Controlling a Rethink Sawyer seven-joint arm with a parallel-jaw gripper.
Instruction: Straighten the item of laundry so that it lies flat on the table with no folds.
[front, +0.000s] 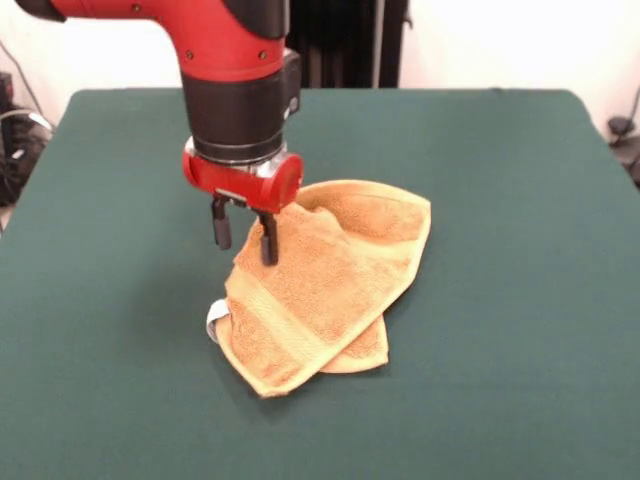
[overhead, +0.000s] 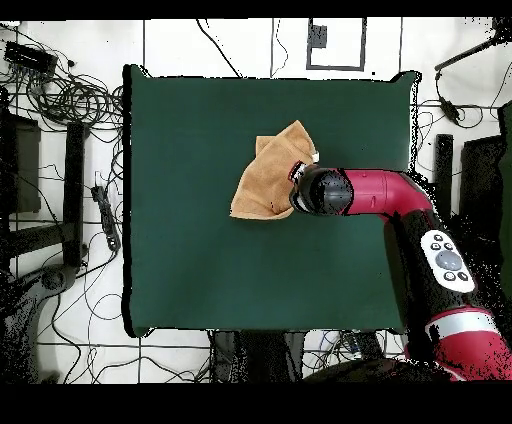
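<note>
A dark green bench (front: 480, 200) carries the folded towel (front: 330, 290) near its middle. The end effector (front: 244, 235) is seen spread, empty, at the towel's upper left edge in the front view; the towel's length runs diagonally away from it.

A pale tiled floor (overhead: 200, 45) is strewn with black cables (overhead: 60, 95); a white wall (front: 500, 45) is seen behind.

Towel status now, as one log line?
towel: folded, layers overlapping | claw: open, at towel's edge, nothing gripped | table | flattening: not done
</note>
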